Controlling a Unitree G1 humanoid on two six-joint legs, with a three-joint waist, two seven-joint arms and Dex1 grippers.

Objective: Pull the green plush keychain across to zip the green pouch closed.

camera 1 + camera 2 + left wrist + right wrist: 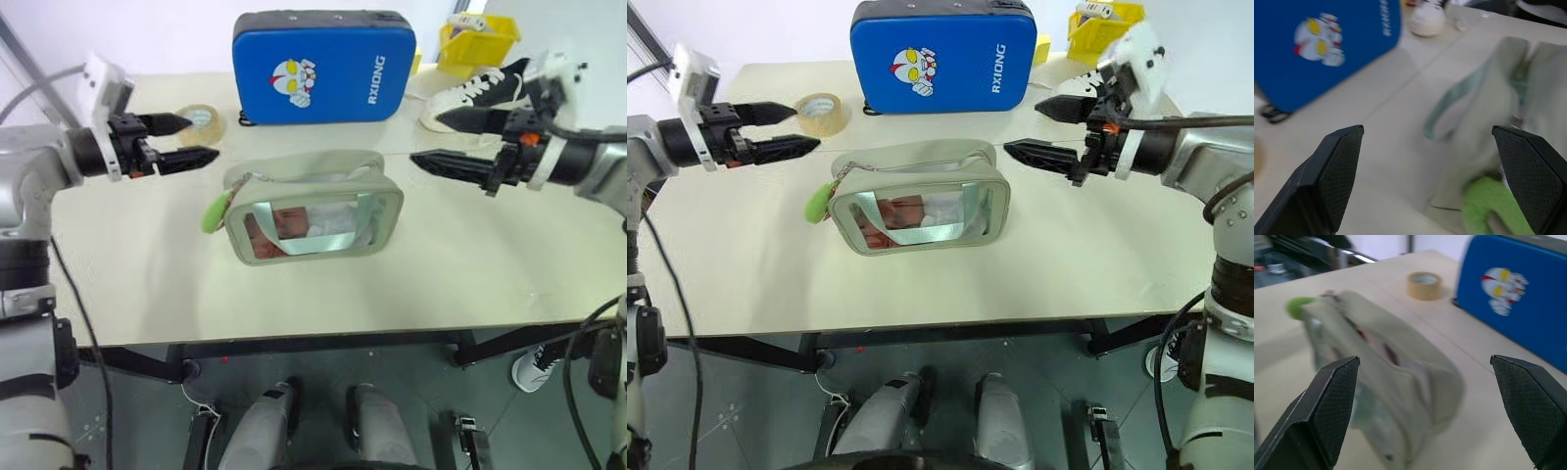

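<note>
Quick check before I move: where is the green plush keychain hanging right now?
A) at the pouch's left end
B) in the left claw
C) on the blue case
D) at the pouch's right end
A: the green plush keychain hangs off the left end of the green pouch, free of both open claws.

From my station I see a pale sage-green pouch (312,211) with a clear window and a deeper green strap; something reddish shows through the window. The green plush keychain (213,213) at its end is bright lime. Behind it stands a vivid blue case (323,65) bearing a red, white and yellow cartoon face and white lettering. The tape roll (201,121) is tan. The desk (451,264) is cream. Both grippers have black fingers (186,157), finely textured on the pads. A sneaker (480,93) is white and black beside a yellow bin (480,41).
</note>
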